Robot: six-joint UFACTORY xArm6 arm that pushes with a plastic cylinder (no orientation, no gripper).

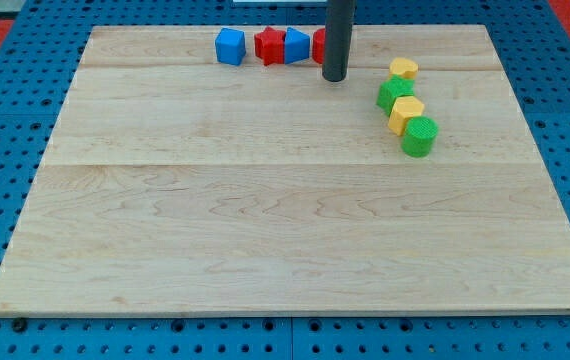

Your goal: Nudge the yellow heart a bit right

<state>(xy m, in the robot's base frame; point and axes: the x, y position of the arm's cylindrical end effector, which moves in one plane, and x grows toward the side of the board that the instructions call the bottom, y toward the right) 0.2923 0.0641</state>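
My tip (335, 78), a bare rod holding nothing, rests left of the yellow heart (403, 68) near the board's top right; the heart looks light, rigid, likely to slide; push its left face.

You get bright, even light from overhead. The wooden board (285, 200) shows no hot glare, only a faint sheen toward 12 o'clock. Shadows are short and soft: a small dark patch hugs the base of my tip (335, 78), and the green cylinder (418, 137) at 2 o'clock casts a thin one beneath itself. Focus is fair at centre, but block edges look slightly soft and compressed. The board's sides splay toward 6 o'clock from perspective.
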